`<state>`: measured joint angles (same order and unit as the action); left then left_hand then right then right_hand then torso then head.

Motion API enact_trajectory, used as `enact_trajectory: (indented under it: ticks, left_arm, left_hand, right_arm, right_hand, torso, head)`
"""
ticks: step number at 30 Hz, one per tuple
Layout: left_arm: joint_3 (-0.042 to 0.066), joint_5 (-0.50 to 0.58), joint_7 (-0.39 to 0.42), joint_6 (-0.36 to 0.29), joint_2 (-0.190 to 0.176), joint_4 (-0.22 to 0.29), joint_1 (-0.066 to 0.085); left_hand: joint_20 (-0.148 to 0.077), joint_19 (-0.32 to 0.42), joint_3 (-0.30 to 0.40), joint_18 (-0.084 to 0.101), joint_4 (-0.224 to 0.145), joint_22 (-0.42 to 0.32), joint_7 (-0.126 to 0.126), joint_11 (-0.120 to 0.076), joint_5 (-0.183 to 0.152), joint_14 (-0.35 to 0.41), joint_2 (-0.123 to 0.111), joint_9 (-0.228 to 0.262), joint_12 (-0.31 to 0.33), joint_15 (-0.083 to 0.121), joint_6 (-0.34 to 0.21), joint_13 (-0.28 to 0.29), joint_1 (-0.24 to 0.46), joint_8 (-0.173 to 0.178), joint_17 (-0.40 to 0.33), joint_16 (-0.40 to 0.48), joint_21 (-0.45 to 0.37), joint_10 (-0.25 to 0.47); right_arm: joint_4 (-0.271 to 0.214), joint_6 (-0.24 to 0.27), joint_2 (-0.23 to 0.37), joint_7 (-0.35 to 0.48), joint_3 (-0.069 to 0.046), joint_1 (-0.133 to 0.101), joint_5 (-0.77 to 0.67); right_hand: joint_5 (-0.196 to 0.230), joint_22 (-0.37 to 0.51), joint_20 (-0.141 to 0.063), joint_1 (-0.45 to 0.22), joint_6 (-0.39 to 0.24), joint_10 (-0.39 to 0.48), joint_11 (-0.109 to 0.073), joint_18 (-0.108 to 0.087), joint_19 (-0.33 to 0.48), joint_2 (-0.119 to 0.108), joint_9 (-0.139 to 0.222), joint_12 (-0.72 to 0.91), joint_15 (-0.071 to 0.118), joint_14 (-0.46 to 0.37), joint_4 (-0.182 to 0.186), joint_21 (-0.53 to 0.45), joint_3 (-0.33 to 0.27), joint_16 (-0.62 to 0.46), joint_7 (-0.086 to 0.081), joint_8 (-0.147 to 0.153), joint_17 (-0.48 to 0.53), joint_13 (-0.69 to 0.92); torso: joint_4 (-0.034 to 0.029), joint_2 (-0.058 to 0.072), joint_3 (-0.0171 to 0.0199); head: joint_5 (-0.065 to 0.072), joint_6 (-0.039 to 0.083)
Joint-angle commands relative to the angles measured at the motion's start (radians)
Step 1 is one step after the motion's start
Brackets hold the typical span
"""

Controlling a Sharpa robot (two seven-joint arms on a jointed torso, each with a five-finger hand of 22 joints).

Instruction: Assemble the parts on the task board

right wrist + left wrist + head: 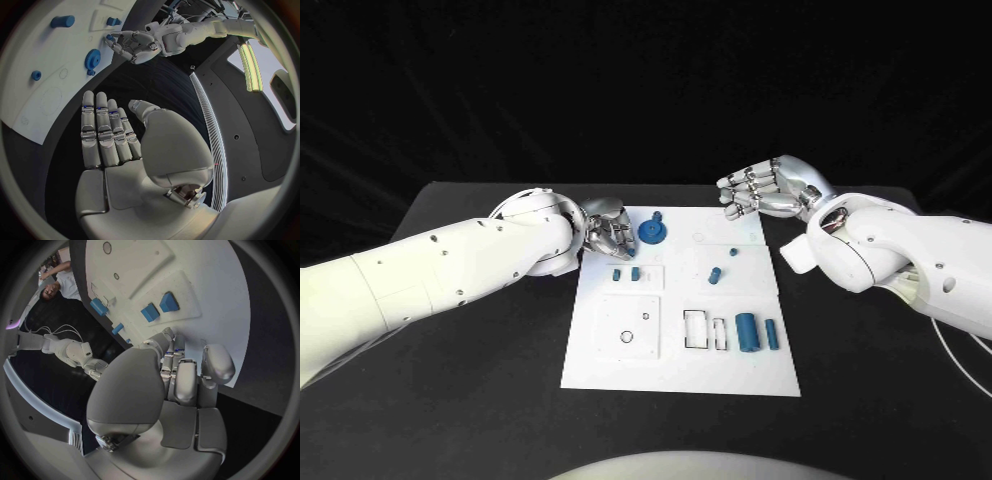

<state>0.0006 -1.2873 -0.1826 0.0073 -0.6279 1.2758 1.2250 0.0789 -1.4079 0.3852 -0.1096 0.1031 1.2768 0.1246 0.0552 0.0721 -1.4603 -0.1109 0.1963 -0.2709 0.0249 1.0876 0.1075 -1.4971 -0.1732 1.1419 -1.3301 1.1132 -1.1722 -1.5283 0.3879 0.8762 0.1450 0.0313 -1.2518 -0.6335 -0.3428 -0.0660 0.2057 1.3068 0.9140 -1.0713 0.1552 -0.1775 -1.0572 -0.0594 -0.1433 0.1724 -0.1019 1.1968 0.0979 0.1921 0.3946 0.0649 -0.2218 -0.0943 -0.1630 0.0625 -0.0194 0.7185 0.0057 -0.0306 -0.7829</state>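
Right now I see the task board lying flat in the middle of the black table, with the blue parts spread over its far and right portions. My left hand sits at the board's far left corner, fingers curled in; from the left wrist view the fingers bend down toward the white plate and in the head view I make out a small blue peg held in them. Just beside that hand lies a round blue gear, and a pair of small blue blocks rests in a raised frame a little nearer to me. My right hand hovers beyond the board's far right corner, off the plate. In the right wrist view its fingers are stretched straight and side by side, thumb apart, holding nothing. Two small blue pegs lie near the board's middle right, and two longer blue cylinders lie side by side toward its right edge, next to some rectangular slots.
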Motion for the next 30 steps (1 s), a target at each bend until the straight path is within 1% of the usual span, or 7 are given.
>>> enact_trajectory:
  ticks: [1,3,12,18,26,28,30]
  left_arm:
    - [-0.001,0.005,0.008,0.019,0.002,0.000,-0.001]
    - [-0.001,0.005,0.007,0.018,0.002,0.000,-0.001]
    - [-0.002,-0.001,-0.006,0.025,0.004,-0.003,-0.001]
    - [-0.002,-0.005,-0.022,0.030,0.003,-0.005,-0.001]
    - [-0.002,-0.006,-0.009,0.007,0.002,-0.004,-0.001]
    - [-0.002,-0.006,-0.007,0.004,0.002,-0.003,-0.001]
    - [-0.002,-0.003,-0.007,-0.001,0.001,-0.002,-0.001]
  left_hand:
    - [0.005,0.006,0.007,0.013,0.001,-0.001,0.001,0.003,0.004,0.001,-0.004,-0.001,0.005,-0.006,-0.002,0.002,0.011,0.005,-0.001,0.004,-0.006,0.001]
    - [0.005,0.007,0.005,0.013,0.003,0.000,0.000,0.003,0.003,0.001,-0.006,-0.001,0.006,-0.006,-0.002,0.003,0.017,0.006,-0.003,0.004,-0.007,0.000]
    - [0.006,0.009,0.003,0.012,0.006,-0.001,-0.001,0.003,0.003,0.002,-0.009,-0.001,0.008,-0.006,-0.002,0.004,0.025,0.008,-0.006,0.005,-0.010,0.000]
    - [0.007,0.010,0.006,0.012,0.005,0.001,0.006,0.007,0.004,0.004,-0.012,-0.006,0.015,-0.008,-0.015,0.005,0.027,0.019,-0.009,0.006,-0.011,0.006]
    - [0.010,0.007,0.011,0.014,0.000,0.008,0.017,0.012,0.004,0.001,-0.019,-0.013,0.016,-0.012,-0.034,0.010,0.027,0.035,-0.006,0.001,-0.002,0.000]
    - [0.011,0.007,0.011,0.014,0.000,0.009,0.018,0.012,0.004,0.001,-0.020,-0.014,0.016,-0.013,-0.037,0.010,0.027,0.037,-0.006,0.001,-0.002,-0.001]
    - [0.011,0.008,0.012,0.014,0.000,0.008,0.019,0.013,0.004,0.001,-0.021,-0.015,0.016,-0.013,-0.039,0.011,0.029,0.039,-0.008,0.002,-0.003,-0.001]
  right_arm:
    - [-0.001,-0.017,0.000,-0.001,0.000,0.001,-0.009]
    - [-0.001,-0.016,0.001,-0.001,0.000,0.001,-0.009]
    - [-0.002,-0.015,0.001,-0.001,0.000,0.001,-0.008]
    - [-0.002,-0.015,0.001,0.000,0.000,0.001,-0.004]
    - [-0.002,-0.016,0.002,0.001,0.000,0.001,-0.001]
    - [-0.001,-0.016,0.002,0.001,0.000,0.001,0.000]
    - [-0.001,-0.017,0.002,0.000,0.001,0.001,0.000]
  right_hand:
    - [-0.005,0.002,0.003,-0.012,-0.005,0.002,0.004,-0.005,-0.006,0.000,0.001,-0.006,-0.004,0.000,-0.004,-0.006,0.000,-0.004,-0.005,0.006,0.002,-0.001]
    - [-0.005,0.002,0.003,-0.012,-0.005,0.003,0.004,-0.005,-0.006,0.000,0.001,-0.007,-0.004,-0.001,-0.004,-0.007,-0.001,-0.004,-0.006,0.007,0.003,-0.001]
    - [-0.005,0.002,0.006,-0.014,-0.010,0.009,0.007,-0.005,-0.003,-0.001,0.003,-0.012,-0.007,-0.009,-0.006,-0.016,-0.002,-0.004,-0.009,0.012,0.013,-0.001]
    - [-0.005,0.002,0.007,-0.014,-0.012,0.012,0.009,-0.005,-0.002,-0.001,0.004,-0.014,-0.008,-0.011,-0.007,-0.020,-0.003,-0.004,-0.010,0.014,0.016,-0.001]
    - [-0.005,0.002,0.010,-0.016,-0.015,0.018,0.011,-0.005,0.000,-0.002,0.005,-0.019,-0.011,-0.017,-0.009,-0.027,-0.004,-0.004,-0.012,0.017,0.023,-0.001]
    - [-0.005,0.002,0.010,-0.016,-0.016,0.019,0.012,-0.005,0.001,-0.002,0.005,-0.020,-0.012,-0.019,-0.009,-0.029,-0.005,-0.004,-0.012,0.018,0.025,-0.001]
    - [-0.005,0.002,0.011,-0.016,-0.017,0.020,0.012,-0.005,0.002,-0.001,0.005,-0.020,-0.012,-0.021,-0.010,-0.031,-0.005,-0.004,-0.013,0.019,0.027,-0.001]
  torso:
    - [0.0003,0.000,0.0001]
    - [0.0002,0.000,0.0005]
    - [0.0000,0.000,-0.0003]
    - [-0.0003,0.000,-0.0004]
    - [-0.0016,0.000,-0.0012]
    - [0.0000,0.000,-0.0012]
    - [0.0004,0.000,-0.0009]
  head:
    - [0.001,-0.002]
    - [0.001,-0.003]
    - [0.001,-0.003]
    - [0.002,-0.006]
    - [0.000,-0.008]
    - [-0.002,-0.008]
    - [-0.002,-0.009]
